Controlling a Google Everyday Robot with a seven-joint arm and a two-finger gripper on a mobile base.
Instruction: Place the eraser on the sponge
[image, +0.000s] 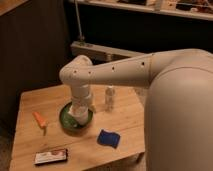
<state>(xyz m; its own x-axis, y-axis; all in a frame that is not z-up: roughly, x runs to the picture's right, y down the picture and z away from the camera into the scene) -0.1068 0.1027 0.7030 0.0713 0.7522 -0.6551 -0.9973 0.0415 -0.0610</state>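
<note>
The eraser (51, 156), a flat black block with a white label face, lies near the front left edge of the wooden table (127, 122). The dark blue sponge (108, 138) lies flat on the table to its right, well apart from it. My arm reaches in from the right and turns down at the wrist. My gripper (80, 114) hangs over the green plate (64, 120), behind both the eraser and the sponge. It stands open and holds nothing.
An orange carrot (39, 120) lies left of the green plate. A small clear bottle (109, 97) stands upright just right of my wrist. The table's front edge runs close below the eraser and sponge. Dark cabinets stand behind the table.
</note>
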